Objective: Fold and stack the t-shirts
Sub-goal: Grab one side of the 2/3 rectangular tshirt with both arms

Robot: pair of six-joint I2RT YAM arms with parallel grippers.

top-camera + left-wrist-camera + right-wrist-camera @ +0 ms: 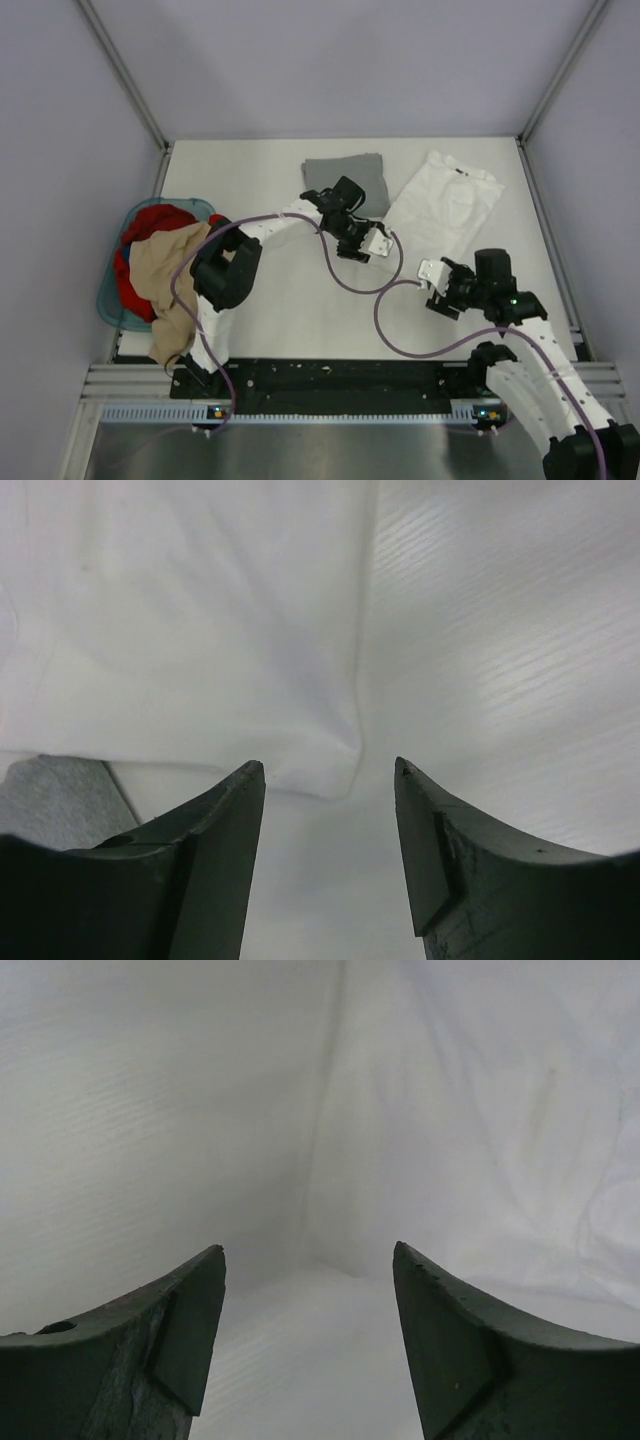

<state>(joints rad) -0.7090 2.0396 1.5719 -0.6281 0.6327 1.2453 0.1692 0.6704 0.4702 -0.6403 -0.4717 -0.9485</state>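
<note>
The white t-shirt (pixel 445 205) lies spread flat at the back right, with no print showing. The grey t-shirt (pixel 345 180) lies folded to its left. My left gripper (pixel 380 243) is open and empty, just short of the white shirt's near left hem. In the left wrist view the gripper (pixel 330 770) points at a hem corner of the white shirt (pixel 200 630), with the grey shirt (pixel 50 800) at the left edge. My right gripper (pixel 432 272) is open and empty near the shirt's near edge. In the right wrist view the gripper (pixel 308 1250) has the white shirt (pixel 480 1130) ahead and to the right.
A blue basket (pixel 108 300) at the left edge holds red and tan clothes (pixel 160 255); the tan one hangs over its near rim. Purple cables loop from both arms across the table's middle. Grey walls close in the table.
</note>
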